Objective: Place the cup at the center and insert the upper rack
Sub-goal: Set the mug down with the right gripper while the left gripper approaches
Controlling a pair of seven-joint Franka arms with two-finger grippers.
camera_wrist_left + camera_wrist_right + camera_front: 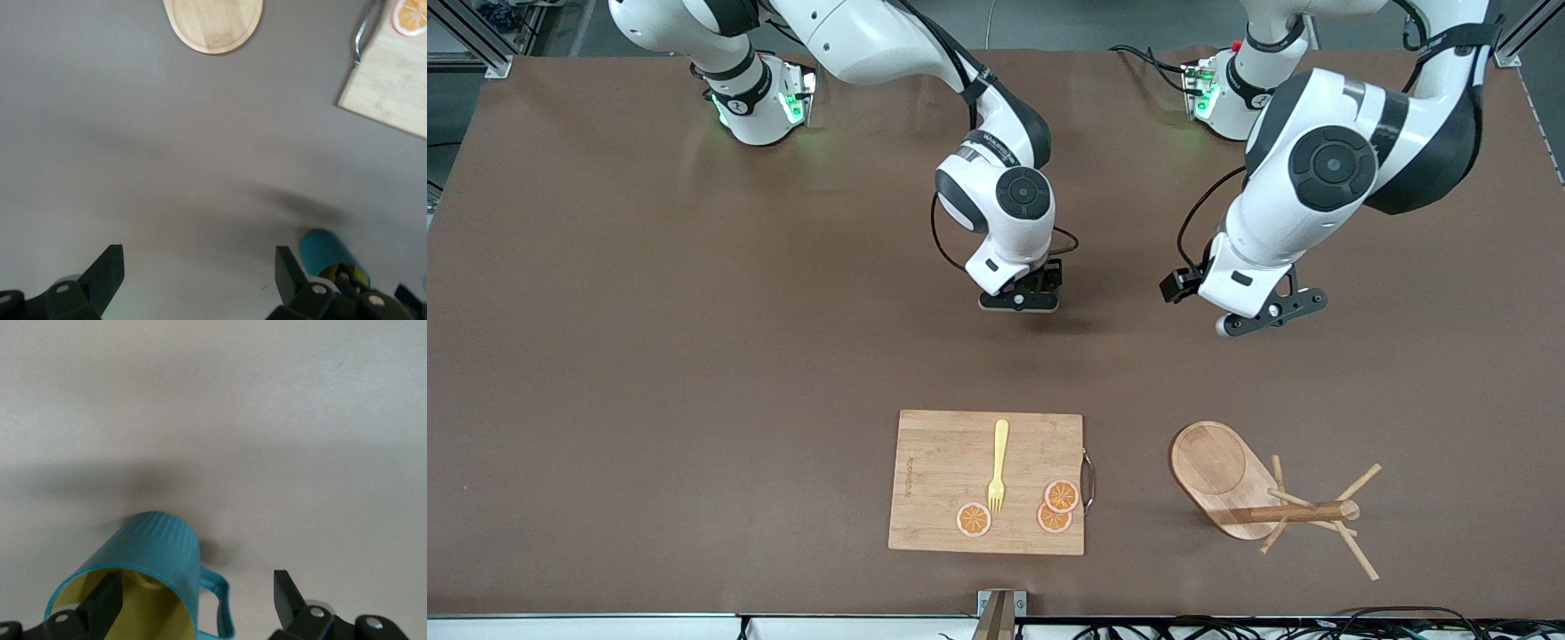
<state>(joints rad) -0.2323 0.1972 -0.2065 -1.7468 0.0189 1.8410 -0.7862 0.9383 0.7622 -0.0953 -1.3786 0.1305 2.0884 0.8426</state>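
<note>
The teal cup [157,553], yellow inside, stands on the table under my right gripper [197,587]. The gripper is open. One finger [107,603] is inside the cup and the other [287,597] is outside, past the handle [223,600]. In the front view my right gripper [1021,300] hides the cup. The cup also shows in the left wrist view [327,250]. The wooden mug tree [1227,480] lies on its side near the front edge, its post [1303,513] and pegs pointing toward the left arm's end. My left gripper [1267,313] is open and empty over bare table, as its wrist view [199,260] shows.
A bamboo cutting board [943,480] lies near the front edge beside the mug tree. On it are a yellow fork [998,467] and three orange slices [1060,495]. The board's corner [393,80] and the tree's base [213,23] show in the left wrist view.
</note>
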